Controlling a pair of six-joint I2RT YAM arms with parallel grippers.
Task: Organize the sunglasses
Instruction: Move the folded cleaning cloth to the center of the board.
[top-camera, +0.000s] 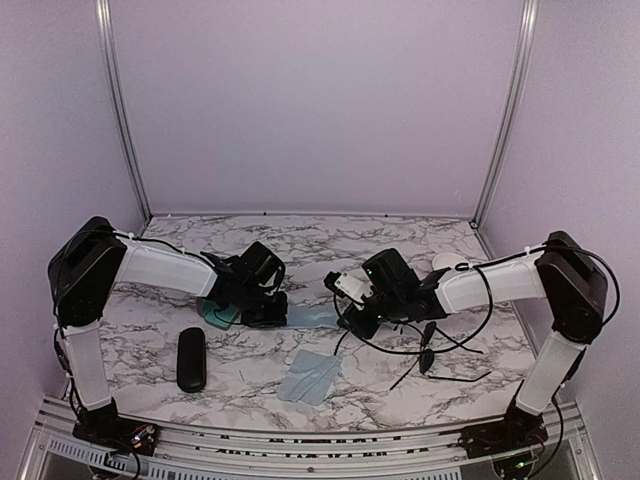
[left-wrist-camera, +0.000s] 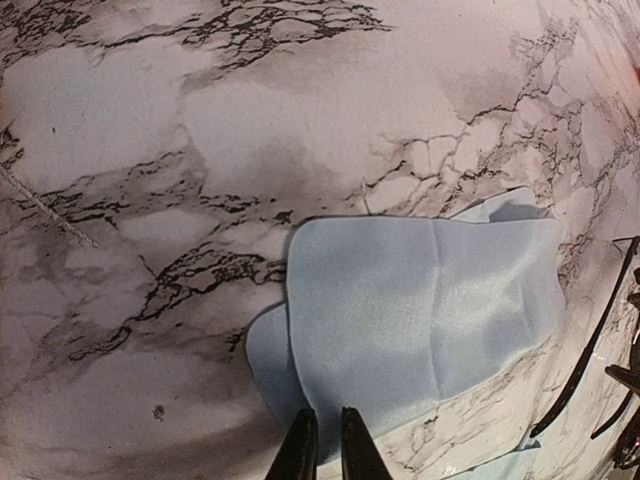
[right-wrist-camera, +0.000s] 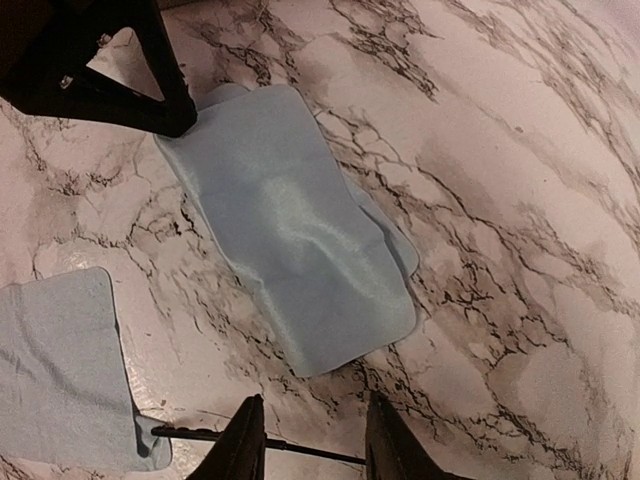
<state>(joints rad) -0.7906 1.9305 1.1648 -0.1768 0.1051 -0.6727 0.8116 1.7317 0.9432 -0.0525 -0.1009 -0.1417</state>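
Note:
One pair of sunglasses (top-camera: 428, 345) lies on the marble table (top-camera: 180, 250), right of centre. A thin black arm of another pair of sunglasses (right-wrist-camera: 300, 452) crosses between my right gripper's (right-wrist-camera: 315, 445) fingers, just above the table, and that gripper does not hold it yet. My left gripper (left-wrist-camera: 325, 445) stands at the near edge of a light blue pouch (left-wrist-camera: 420, 310), its fingers almost together with the pouch's edge pinched between them. In the top view the left gripper (top-camera: 265, 310) and right gripper (top-camera: 352, 318) face each other across the blue pouch (top-camera: 305, 315).
A glossy black oval case (top-camera: 191, 358) lies at front left. A second light blue cloth (top-camera: 310, 375) sits at front centre. A teal item (top-camera: 218, 315) lies by the left gripper and a white object (top-camera: 450, 262) behind the right arm. Black cables loop near the right gripper.

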